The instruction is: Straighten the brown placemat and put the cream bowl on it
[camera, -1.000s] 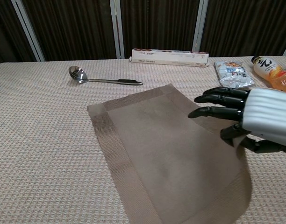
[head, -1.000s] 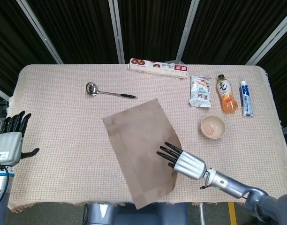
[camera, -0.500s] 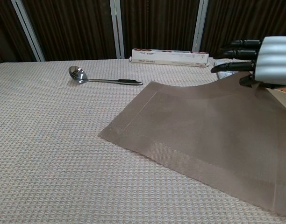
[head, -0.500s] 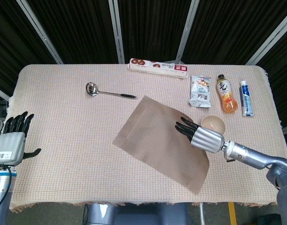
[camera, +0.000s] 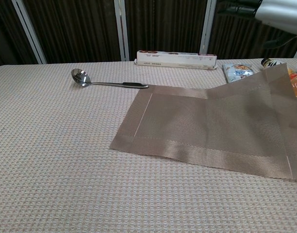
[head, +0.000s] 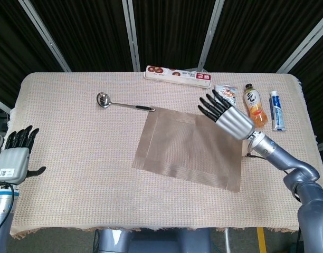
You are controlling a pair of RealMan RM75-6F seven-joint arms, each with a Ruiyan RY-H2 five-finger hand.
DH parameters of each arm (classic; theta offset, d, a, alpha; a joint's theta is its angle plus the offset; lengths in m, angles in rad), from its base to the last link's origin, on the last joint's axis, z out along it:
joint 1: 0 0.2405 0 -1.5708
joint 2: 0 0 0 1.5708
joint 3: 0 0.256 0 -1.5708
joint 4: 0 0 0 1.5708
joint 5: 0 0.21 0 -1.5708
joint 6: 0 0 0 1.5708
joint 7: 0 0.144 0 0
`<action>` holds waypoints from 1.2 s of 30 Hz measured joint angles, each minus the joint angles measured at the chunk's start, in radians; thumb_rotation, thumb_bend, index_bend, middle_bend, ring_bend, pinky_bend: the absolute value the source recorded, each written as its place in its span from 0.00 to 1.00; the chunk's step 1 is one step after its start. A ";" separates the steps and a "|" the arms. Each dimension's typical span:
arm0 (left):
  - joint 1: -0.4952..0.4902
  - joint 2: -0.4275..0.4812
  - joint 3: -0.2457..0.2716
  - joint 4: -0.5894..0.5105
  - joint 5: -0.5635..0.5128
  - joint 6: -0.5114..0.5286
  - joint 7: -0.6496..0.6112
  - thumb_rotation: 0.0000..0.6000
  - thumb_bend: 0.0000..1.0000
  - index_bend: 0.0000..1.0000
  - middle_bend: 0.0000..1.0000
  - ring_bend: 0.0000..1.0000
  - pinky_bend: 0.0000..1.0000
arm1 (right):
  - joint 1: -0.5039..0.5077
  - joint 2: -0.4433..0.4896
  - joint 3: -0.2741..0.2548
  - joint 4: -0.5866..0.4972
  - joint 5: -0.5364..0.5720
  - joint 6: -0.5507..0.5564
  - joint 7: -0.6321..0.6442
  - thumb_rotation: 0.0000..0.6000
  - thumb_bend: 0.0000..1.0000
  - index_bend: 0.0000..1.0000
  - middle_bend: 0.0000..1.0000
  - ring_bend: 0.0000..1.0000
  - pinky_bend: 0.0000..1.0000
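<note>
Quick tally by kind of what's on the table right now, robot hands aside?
Placemat: 1
Ladle: 1
Long box: 1
Snack packet: 1
Drink bottle: 1
Tube: 1
Total: 6. The cream bowl shows in neither view.

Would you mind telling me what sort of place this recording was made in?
Probably a lab or studio staged as a dining table, not a home: a cloth-covered table with a ladle, brown placemat and packaged goods, backed by black curtains on metal poles.
</note>
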 measured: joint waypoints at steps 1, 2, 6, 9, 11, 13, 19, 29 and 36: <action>-0.001 0.000 0.001 0.004 0.009 -0.003 -0.008 1.00 0.00 0.00 0.00 0.00 0.00 | -0.010 0.006 0.015 -0.013 0.022 0.006 0.010 1.00 0.00 0.00 0.00 0.00 0.00; -0.003 -0.001 0.002 0.007 0.019 -0.005 -0.016 1.00 0.00 0.00 0.00 0.00 0.00 | -0.022 0.013 0.029 -0.028 0.044 0.011 0.021 1.00 0.00 0.00 0.00 0.00 0.00; -0.011 -0.009 0.011 0.039 0.092 -0.014 -0.072 1.00 0.00 0.00 0.00 0.00 0.00 | -0.090 0.065 0.075 -0.145 0.139 0.024 0.086 1.00 0.00 0.00 0.00 0.00 0.00; -0.026 -0.024 0.021 0.085 0.166 -0.030 -0.129 1.00 0.00 0.00 0.00 0.00 0.00 | -0.148 0.117 0.090 -0.273 0.187 0.019 0.131 1.00 0.00 0.00 0.00 0.00 0.00; -0.041 -0.035 0.029 0.114 0.207 -0.049 -0.176 1.00 0.00 0.02 0.00 0.00 0.00 | -0.186 0.154 0.094 -0.360 0.213 0.016 0.152 1.00 0.00 0.00 0.00 0.00 0.00; -0.066 -0.049 0.039 0.153 0.248 -0.086 -0.238 1.00 0.01 0.06 0.00 0.00 0.00 | -0.233 0.201 0.090 -0.466 0.238 0.012 0.169 1.00 0.00 0.00 0.00 0.00 0.00; -0.174 -0.143 0.056 0.333 0.368 -0.206 -0.377 1.00 0.06 0.17 0.00 0.00 0.00 | -0.364 0.337 0.049 -0.790 0.293 0.003 0.203 1.00 0.00 0.00 0.00 0.00 0.00; -0.364 -0.386 0.042 0.585 0.438 -0.378 -0.456 1.00 0.10 0.20 0.00 0.00 0.00 | -0.556 0.483 -0.046 -1.193 0.372 0.014 0.182 1.00 0.00 0.00 0.00 0.00 0.00; -0.431 -0.486 0.029 0.669 0.446 -0.432 -0.438 1.00 0.15 0.24 0.00 0.00 0.00 | -0.599 0.467 -0.073 -1.267 0.371 0.039 0.091 1.00 0.00 0.00 0.00 0.00 0.00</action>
